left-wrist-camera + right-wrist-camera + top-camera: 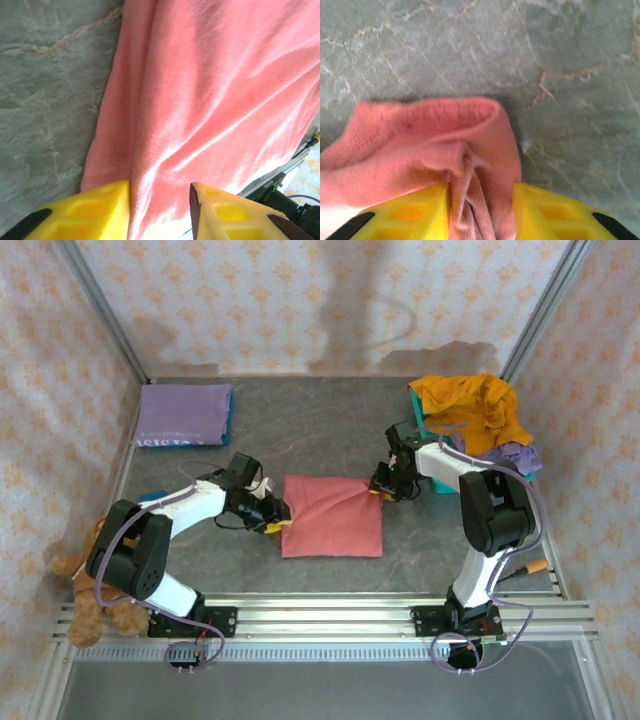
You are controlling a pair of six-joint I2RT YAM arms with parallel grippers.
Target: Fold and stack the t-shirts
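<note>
Advice for this step, judging from how things are lying: the dusty red t-shirt is sitting mid-tabletop as a tidy folded rectangle. The left claw is hanging at its left edge and the right claw at its far right corner.

From the left wrist, the yellow fingers are standing apart. The red cloth is running flat through the gap without being pinched, so I'm calling that one let go.

From the right wrist, the fingers are also partly apart, but a bunched fold of the shirt is filling the space between them. I honestly can't tell if it's gripping or just resting there.

I'm guessing the fold is basically done and the job now is getting clear without wrecking it. I'd be opening the right claw wider first, then lifting both straight up rather than dragging sideways. Soft knit like this is going to cling to the pads and tug that corner open.

After that, the folded lavender t-shirt is waiting at the far left corner, which looks like the stack to me. The mustard orange t-shirt is heaping over the teal basket at the far right, so that one's probably coming next.
</note>
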